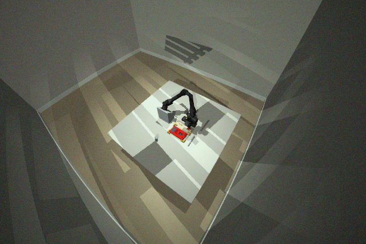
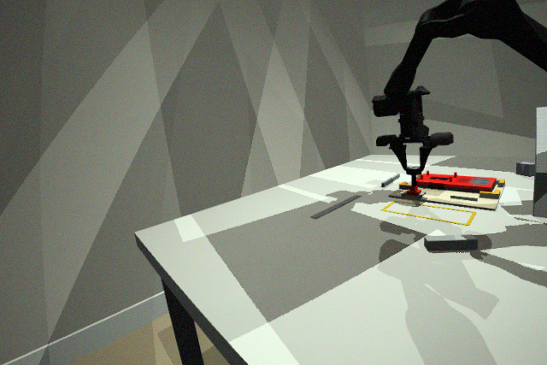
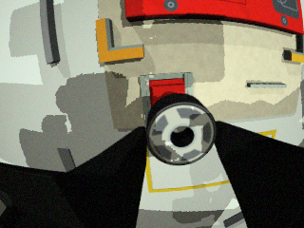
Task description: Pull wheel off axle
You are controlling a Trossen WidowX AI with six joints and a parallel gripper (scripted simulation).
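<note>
The wheel [image 3: 181, 151], a grey-and-white disc with a dark rim and a centre hole, is between the fingertips. My gripper [image 2: 413, 170] is shut on it and points down. In the exterior view the wheel is a thin dark edge above the red base [image 2: 413, 191] [image 3: 167, 87], with the dark upright axle [image 2: 413, 180] below it. Whether the axle's top is still inside the wheel's hole cannot be told. The marked area, a yellow outline [image 2: 426, 217] [image 3: 190, 186], lies on the table beside the board, on the side away from the red panel.
A cream board [image 2: 441, 197] [image 3: 204, 64] with orange corner pieces carries the red panel [image 1: 176, 132] [image 2: 470, 181] [image 3: 228, 10]. A grey block [image 2: 450, 244] lies beyond the outline. A flat strip [image 2: 335, 207] and a bar [image 2: 390, 180] [image 3: 48, 33] lie nearby. A grey box [image 1: 165, 115] stands near the arm.
</note>
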